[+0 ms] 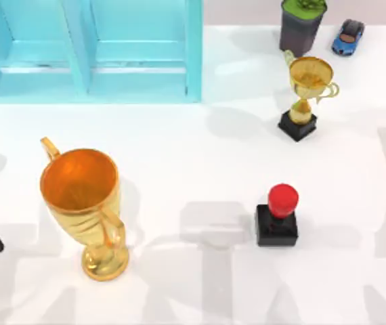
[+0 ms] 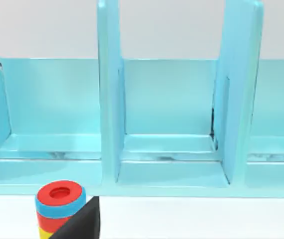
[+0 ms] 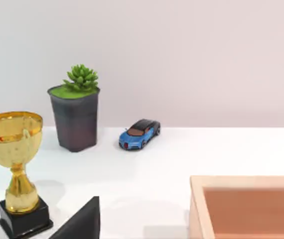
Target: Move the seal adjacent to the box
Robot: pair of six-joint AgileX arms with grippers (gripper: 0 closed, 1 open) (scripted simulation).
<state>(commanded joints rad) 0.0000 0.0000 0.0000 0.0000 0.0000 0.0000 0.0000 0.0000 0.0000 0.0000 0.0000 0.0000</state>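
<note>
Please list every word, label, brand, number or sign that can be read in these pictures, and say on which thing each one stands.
None: no readable text on the seal, the two gold trophies, the blue shelf, the toy car, the plant pot, the box or the ring stack.

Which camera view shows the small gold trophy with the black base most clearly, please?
The right wrist view shows the small gold trophy best: it is seen from the side, with cup, stem and black base distinct. The top view looks down into its cup, near the potted plant. The left wrist view faces the blue shelf.
</note>
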